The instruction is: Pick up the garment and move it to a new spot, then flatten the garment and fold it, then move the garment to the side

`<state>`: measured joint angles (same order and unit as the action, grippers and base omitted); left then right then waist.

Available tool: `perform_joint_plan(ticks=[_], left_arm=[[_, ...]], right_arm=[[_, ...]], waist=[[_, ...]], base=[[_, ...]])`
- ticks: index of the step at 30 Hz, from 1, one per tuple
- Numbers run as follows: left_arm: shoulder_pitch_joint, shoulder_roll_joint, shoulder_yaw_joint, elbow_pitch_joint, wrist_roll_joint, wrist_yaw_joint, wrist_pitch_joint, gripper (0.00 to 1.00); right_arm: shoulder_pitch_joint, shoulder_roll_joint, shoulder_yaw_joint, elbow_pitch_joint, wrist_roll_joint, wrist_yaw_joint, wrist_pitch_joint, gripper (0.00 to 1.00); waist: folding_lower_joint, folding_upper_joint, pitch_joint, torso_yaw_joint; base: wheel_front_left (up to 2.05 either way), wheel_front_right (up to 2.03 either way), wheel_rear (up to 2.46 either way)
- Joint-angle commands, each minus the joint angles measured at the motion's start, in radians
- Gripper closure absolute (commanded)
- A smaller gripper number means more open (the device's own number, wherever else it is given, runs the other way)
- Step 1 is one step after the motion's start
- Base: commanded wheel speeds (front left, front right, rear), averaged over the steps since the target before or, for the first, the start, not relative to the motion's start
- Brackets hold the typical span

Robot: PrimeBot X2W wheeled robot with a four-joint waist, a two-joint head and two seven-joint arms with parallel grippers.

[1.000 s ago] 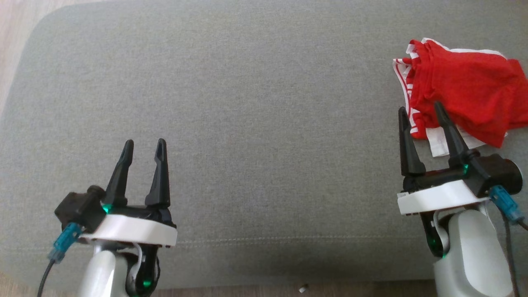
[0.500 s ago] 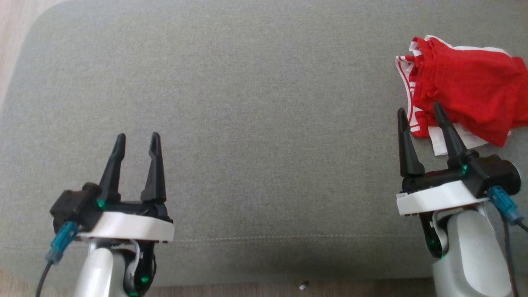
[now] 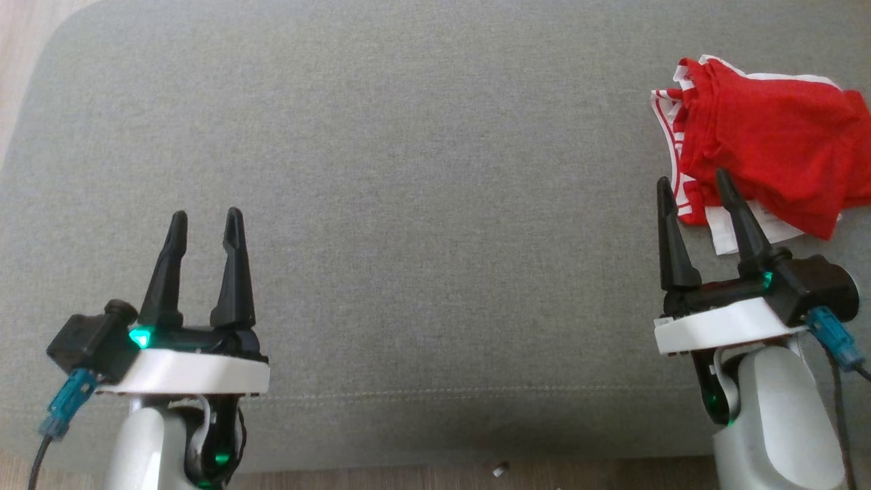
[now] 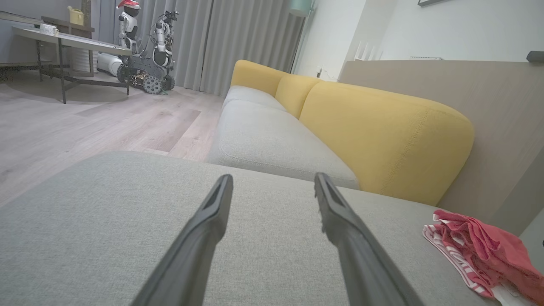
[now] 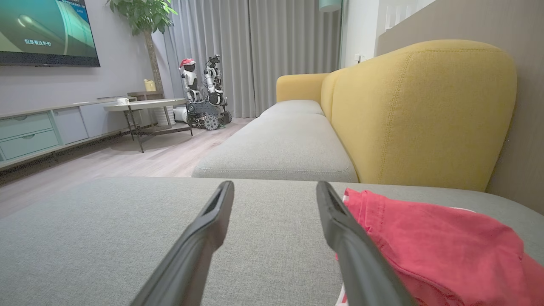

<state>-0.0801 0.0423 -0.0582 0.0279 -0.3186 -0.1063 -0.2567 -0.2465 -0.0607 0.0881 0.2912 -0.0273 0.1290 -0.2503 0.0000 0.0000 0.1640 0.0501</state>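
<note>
Well, we find the crumpled red garment [image 3: 762, 150] at the upper right of the head view, lying on the grey cushion [image 3: 408, 170]; our right gripper [image 3: 691, 178], lower right, has its fingers spread and empty, tips at the garment's near edge, contact we cannot tell; our left gripper [image 3: 206, 214], lower left, is likewise released and holds nothing, well apart from the garment.

Home living room: yellow sofa [image 5: 420, 114], television [image 5: 46, 32], curtains [image 5: 255, 55].
</note>
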Motion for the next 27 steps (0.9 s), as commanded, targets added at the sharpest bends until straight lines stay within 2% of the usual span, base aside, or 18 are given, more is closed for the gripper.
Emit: perform_joint_plan(ticks=[1,7,8,11,27], left_arm=[[-0.020,0.008,0.035,-0.040,-0.001,-0.001,-0.005,0.00],[-0.017,0.008,0.035,-0.040,-0.036,-0.009,-0.005,0.00],[0.000,-0.001,0.000,0.002,-0.038,-0.007,0.000,1.00],[0.017,-0.003,-0.004,0.052,-0.039,-0.007,0.001,1.00],[0.012,0.010,0.004,0.073,-0.213,-0.009,0.037,1.00]], right_arm=[[-0.020,0.010,0.024,-0.033,0.001,0.002,-0.010,0.00],[-0.020,0.010,0.026,-0.034,0.003,0.002,-0.011,0.00],[0.000,0.000,0.002,0.003,0.001,0.000,0.000,1.00],[0.019,0.000,0.003,0.050,0.002,0.000,0.003,1.00],[0.035,-0.008,-0.010,0.036,0.224,0.000,0.039,1.00]], waist=[[0.0000,0.0000,0.000,0.000],[0.0000,0.0000,-0.001,0.002],[0.0000,0.0000,-0.001,0.002],[0.0000,0.0000,-0.001,0.002],[0.0000,0.0000,-0.021,-0.005]], base=[[0.00,0.00,0.00],[0.00,0.00,0.00],[0.00,0.00,0.00],[0.00,0.00,0.00],[0.00,0.00,0.00]])
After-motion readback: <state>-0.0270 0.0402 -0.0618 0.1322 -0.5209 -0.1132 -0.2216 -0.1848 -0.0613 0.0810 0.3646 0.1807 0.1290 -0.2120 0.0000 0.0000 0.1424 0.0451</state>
